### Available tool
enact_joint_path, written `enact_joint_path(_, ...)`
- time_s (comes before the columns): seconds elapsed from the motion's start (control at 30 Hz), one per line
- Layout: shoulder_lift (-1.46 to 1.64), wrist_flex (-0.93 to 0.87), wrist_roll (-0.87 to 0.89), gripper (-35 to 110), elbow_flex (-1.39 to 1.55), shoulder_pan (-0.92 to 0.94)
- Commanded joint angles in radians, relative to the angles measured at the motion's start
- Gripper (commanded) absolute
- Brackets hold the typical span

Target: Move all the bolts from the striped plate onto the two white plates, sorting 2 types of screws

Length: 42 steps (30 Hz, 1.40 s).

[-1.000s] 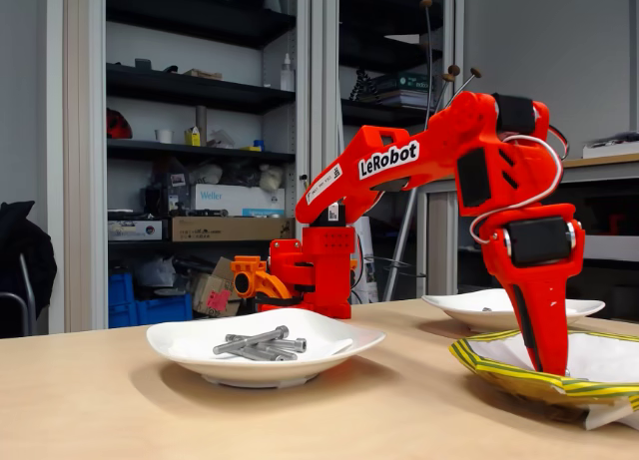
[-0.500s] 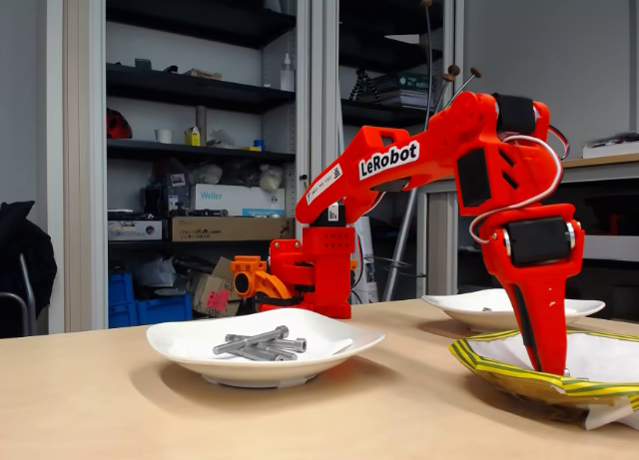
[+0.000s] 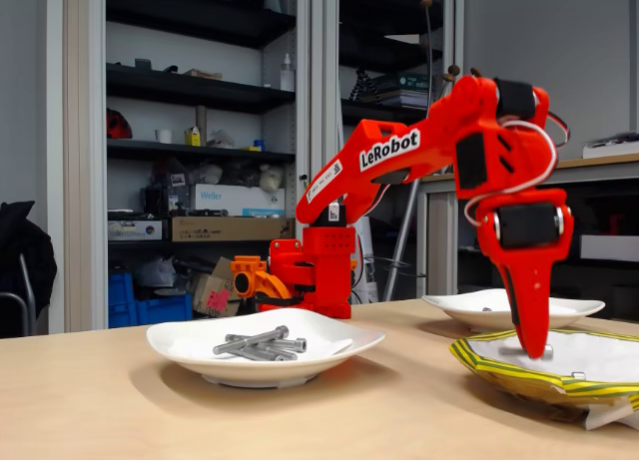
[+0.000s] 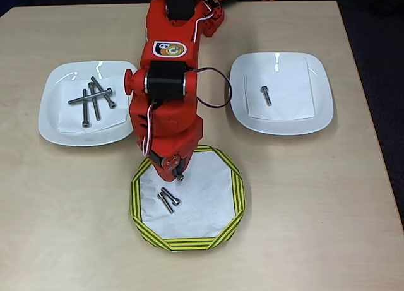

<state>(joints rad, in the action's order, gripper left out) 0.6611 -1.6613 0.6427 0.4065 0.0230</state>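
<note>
Room: workshop with tall dark shelving [image 3: 190,91] behind the table, stacked with boxes and loose gear. One box on the shelf reads "Weller" [image 3: 215,197]. Blue crates [image 3: 155,306] sit on the floor below.

Surface: light wood table [image 4: 328,209], plain and matte.

Red arm [image 3: 399,156] stands at the table's far edge and reaches forward over the middle. White lettering on the upper link reads "LeRobot" [image 3: 389,149]. A round sticker [image 4: 169,49] shows on the arm in the overhead view; its print is too small to read.

Left white plate [image 4: 53,120]: several long bolts [image 4: 95,100] crossed in a small pile. Right white plate [image 4: 315,111]: one short bolt [image 4: 266,95], lying alone.

Striped plate [image 4: 233,196], yellow and dark green rim, nearest the table's front edge, between the two white plates. Two short bolts [image 4: 168,199] lie side by side on its white inside.

Gripper [image 4: 177,173] points down over the striped plate's upper left part. A small grey bolt end [image 4: 180,176] shows at the tip, apparently pinched between the fingers and still low in the plate.
</note>
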Motion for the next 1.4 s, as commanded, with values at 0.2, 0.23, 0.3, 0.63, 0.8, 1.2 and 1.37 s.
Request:
enact_joint_path(0.2, 0.437, -0.048, 0.291, 0, 0.330, -0.109)
enact_joint_path(0.23, 0.500, -0.040, 0.348, 0, 0.407, -0.138)
enact_joint_path(0.3, 0.620, -0.011, 0.459, 0, 0.572, -0.207)
enact_joint_path(0.63, 1.046, 0.313, 0.994, 0, 1.281, -0.615)
enact_joint_path(0.8, 1.147, 0.425, 1.212, 1, 1.476, -0.738)
enact_joint_path(1.2, 1.163, 0.518, 0.819, 17, 1.427, -0.480)
enact_joint_path(1.37, 0.931, 0.557, 0.390, 14, 1.135, -0.207)
